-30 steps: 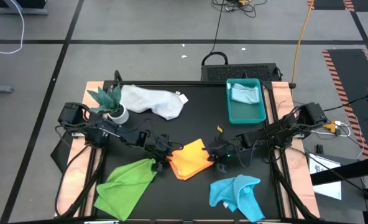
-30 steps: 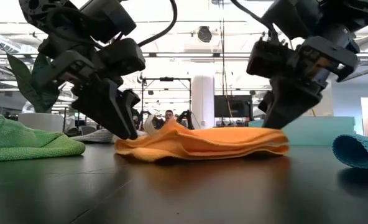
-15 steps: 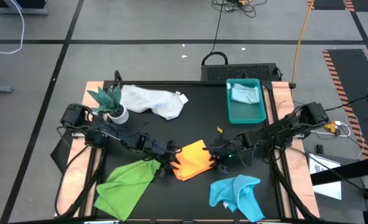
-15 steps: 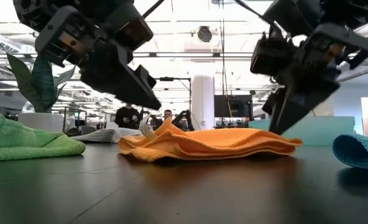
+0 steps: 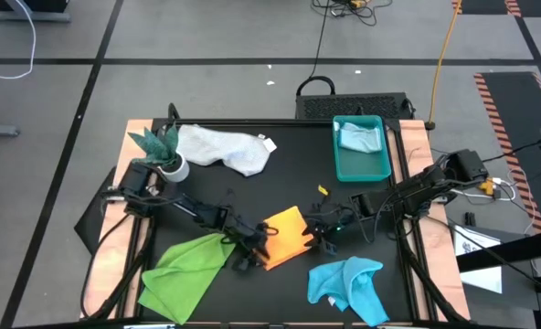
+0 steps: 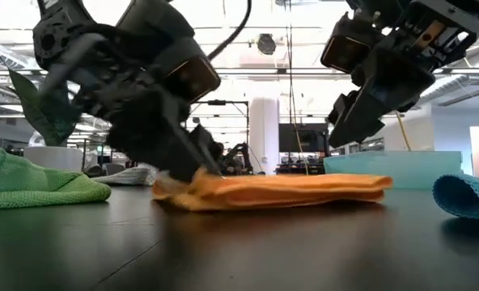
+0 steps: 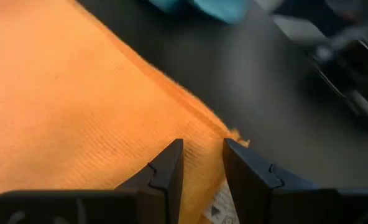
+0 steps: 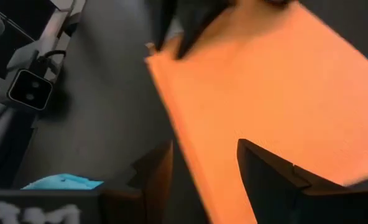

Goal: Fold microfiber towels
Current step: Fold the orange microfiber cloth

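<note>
The orange towel point(image 5: 287, 236) lies folded flat at the table's middle. My left gripper point(image 7: 202, 152) comes from the far left and rests on the towel's near-left corner point(image 6: 192, 168), its fingers a narrow gap apart. My right gripper point(image 8: 204, 146) hangs open above the towel's right end point(image 6: 341, 137), clear of the cloth. The green towel point(image 5: 186, 272) lies crumpled at the near left and the turquoise towel point(image 5: 348, 285) at the near right. The white-grey towel point(image 5: 225, 148) lies at the far left. The pale blue towel point(image 5: 360, 137) sits in the tray. My left gripper presses both fingertips point(image 7: 168, 158) down on the orange towel's top layer point(image 7: 199, 146), close to its near-left corner point(image 7: 237, 137). The fingers slant down from the table's far left. Cloth lies flat in the gap, and a white label point(image 7: 218, 205) shows between the fingers farther back.
A teal tray point(image 5: 362, 166) stands at the far right. A small plant in a white pot point(image 5: 164, 155) stands at the far left beside the left arm. Bare black tabletop point(image 5: 289, 183) lies between the orange towel and the far edge.
My right gripper has opened, let go of the orange towel's right end and risen a little. My left gripper has tipped flatter, then gone down toward the table's near right onto the towel's left end. The ridge that stood up there is now flat.
</note>
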Controlling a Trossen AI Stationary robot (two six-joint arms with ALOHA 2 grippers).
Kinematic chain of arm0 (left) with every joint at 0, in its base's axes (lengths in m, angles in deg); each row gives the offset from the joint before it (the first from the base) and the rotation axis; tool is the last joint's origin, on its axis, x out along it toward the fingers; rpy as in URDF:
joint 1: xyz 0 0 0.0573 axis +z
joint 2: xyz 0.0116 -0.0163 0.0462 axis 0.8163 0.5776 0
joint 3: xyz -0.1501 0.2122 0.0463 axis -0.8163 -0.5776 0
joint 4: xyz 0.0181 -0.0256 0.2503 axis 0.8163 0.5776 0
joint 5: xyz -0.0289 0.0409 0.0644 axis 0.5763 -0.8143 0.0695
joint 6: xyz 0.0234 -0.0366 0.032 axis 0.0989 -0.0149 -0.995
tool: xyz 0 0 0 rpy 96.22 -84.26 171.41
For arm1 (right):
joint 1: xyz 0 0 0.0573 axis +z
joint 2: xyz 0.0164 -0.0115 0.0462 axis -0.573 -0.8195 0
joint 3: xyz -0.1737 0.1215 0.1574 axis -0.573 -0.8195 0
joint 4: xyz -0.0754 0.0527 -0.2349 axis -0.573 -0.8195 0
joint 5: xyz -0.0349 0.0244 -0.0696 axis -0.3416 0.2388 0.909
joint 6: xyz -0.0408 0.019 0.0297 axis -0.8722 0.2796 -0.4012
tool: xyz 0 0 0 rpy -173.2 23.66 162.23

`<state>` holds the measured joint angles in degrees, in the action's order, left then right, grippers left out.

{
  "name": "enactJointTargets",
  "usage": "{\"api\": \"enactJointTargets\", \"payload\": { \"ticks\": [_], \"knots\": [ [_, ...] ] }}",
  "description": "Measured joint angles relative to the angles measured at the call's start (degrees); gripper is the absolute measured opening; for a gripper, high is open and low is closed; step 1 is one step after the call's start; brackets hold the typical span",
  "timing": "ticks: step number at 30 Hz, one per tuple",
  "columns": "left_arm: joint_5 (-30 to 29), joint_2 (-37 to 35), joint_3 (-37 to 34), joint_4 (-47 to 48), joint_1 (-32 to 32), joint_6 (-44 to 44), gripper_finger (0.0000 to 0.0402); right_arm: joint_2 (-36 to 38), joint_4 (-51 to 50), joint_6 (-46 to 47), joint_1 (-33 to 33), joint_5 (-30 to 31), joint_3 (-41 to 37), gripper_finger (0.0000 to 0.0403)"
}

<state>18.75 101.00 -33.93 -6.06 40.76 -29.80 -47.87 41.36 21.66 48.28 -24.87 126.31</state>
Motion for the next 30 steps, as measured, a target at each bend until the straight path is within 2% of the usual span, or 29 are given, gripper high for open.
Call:
{"api": "enactJointTargets", "payload": {
  "ticks": [2, 5, 10, 13, 19, 24, 28, 30],
  "knots": [
    [3.2, -0.8, 0.2, 5.3, -0.5, -1.3, 0.0115, 0.0, 0.0, 0.0, 0.0, 0.0, -0.1, 0.0172],
    [3.2, -3.9, 0.3, 12.5, -1.2, -2.7, 0.0115, 0.0, 0.3, -0.2, 0.3, 0.0, 0.0, 0.0172],
    [-3.3, -14.3, 0.3, 22.1, -2.3, -6.4, 0.0115, -0.6, 4.4, -3.2, 0.3, 4.4, 0.0, 0.0172],
    [-8.3, -17.7, 0.4, 24.1, -2.3, -7.1, 0.0115, -3.0, 9.3, -6.1, 0.3, 6.8, -0.1, 0.0171],
    [-11.2, -15.1, 0.3, 23.8, -0.7, -5.5, 0.0115, -11.0, 19.8, -10.2, -2.3, 14.0, 0.1, 0.0162],
    [-14.4, -11.0, 0.2, 29.1, 0.1, -4.3, 0.0115, -15.7, 19.6, -10.3, -5.3, 16.8, -0.1, 0.0101],
    [-18.5, -11.0, 0.5, 31.9, 1.3, -4.9, 0.0115, -16.8, 17.2, -11.1, -5.8, 17.1, 0.0, 0.0028],
    [-18.7, -11.6, 0.4, 32.2, 2.1, -7.4, 0.0115, -16.5, 15.1, -10.2, -4.7, 17.5, 0.0, 0.0008]
  ]
}}
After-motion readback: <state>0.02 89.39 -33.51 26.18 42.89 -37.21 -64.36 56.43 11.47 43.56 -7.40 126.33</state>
